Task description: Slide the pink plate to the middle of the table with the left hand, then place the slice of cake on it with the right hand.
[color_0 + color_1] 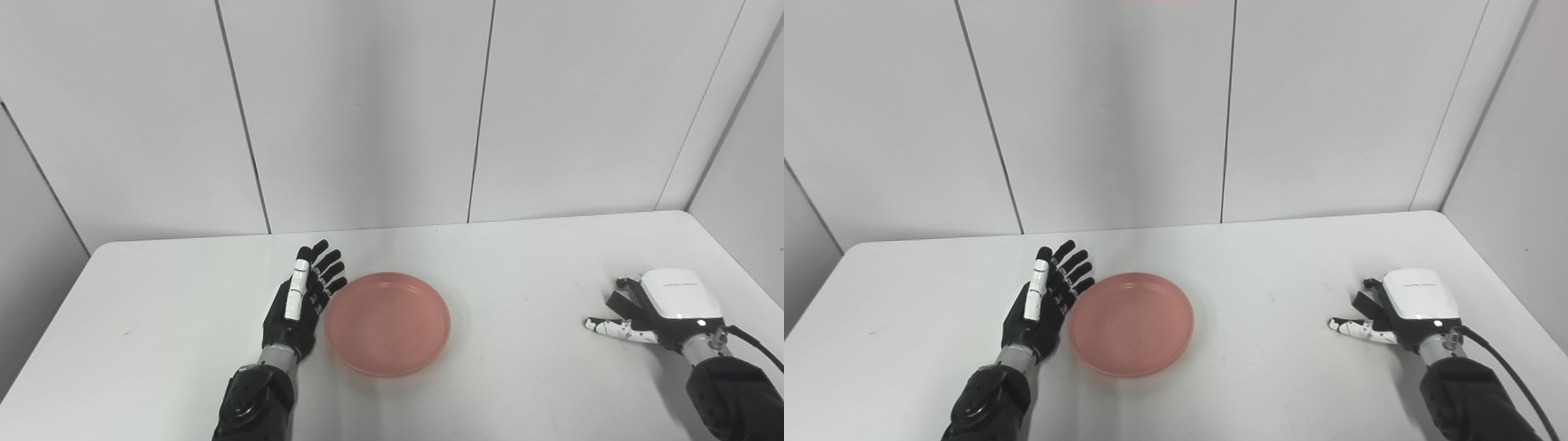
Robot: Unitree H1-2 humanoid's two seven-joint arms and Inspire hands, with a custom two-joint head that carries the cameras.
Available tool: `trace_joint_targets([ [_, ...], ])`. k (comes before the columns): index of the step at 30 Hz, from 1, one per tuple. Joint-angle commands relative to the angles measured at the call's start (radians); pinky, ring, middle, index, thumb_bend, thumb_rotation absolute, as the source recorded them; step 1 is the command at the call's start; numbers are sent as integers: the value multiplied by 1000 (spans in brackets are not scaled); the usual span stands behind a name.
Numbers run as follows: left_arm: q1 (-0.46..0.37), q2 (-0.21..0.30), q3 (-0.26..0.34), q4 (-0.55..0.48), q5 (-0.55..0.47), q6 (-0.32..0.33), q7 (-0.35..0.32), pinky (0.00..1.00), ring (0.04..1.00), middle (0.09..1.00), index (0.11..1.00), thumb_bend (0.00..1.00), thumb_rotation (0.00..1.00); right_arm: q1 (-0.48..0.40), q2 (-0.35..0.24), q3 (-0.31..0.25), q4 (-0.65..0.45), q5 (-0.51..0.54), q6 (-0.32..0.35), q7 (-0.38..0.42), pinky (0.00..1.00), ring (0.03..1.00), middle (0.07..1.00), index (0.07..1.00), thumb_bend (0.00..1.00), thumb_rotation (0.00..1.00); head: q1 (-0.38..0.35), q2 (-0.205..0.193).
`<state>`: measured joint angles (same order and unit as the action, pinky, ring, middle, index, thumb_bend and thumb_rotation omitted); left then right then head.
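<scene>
On the table [527,257] we find the plate [388,323] a little left of the middle. Our left hand [301,306] stands on edge at the plate's nine o'clock, just beside its rim, fingers spread and pointing toward twelve. Our right hand [658,309] lies well apart at the plate's three o'clock, near the table's right edge, its fingers reaching toward nine.

A pink plate [388,323] lies flat on the white table [184,318], a little left of its middle. Just left of the plate, the left hand [301,300] stands on edge, fingers straight and spread, palm facing the plate's rim and holding nothing. Well right of the plate, the right hand [658,309] rests palm-down on the table, fingers curled under.
</scene>
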<state>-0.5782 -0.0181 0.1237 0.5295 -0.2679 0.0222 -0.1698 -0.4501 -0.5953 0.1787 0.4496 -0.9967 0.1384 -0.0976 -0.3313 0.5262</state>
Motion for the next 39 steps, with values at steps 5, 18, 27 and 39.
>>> trace_joint_targets([
  [5, 20, -4, 3, 2, -7, 52, 13, 855, 890, 883, 909, 740, 852, -21, -37, -5, 41, 51, 17, -28, 708, 734, 746, 721, 779, 986, 4, 3],
  [18, 26, -2, -1, -5, 0, 62, 14, 854, 892, 883, 898, 734, 857, -26, -21, -14, 95, 202, -88, -166, 117, 172, 237, 289, 498, 462, 7, 5],
  [27, 26, -3, 0, -4, -2, 62, 12, 858, 889, 880, 899, 733, 854, -31, -29, 3, 103, 242, -105, -192, 77, 130, 191, 235, 481, 441, 18, 4],
  [39, 26, -9, 0, 5, -1, 56, 16, 830, 879, 869, 885, 736, 843, -21, -24, -9, -70, 274, -130, -168, 76, 123, 178, 219, 513, 452, 29, 1],
])
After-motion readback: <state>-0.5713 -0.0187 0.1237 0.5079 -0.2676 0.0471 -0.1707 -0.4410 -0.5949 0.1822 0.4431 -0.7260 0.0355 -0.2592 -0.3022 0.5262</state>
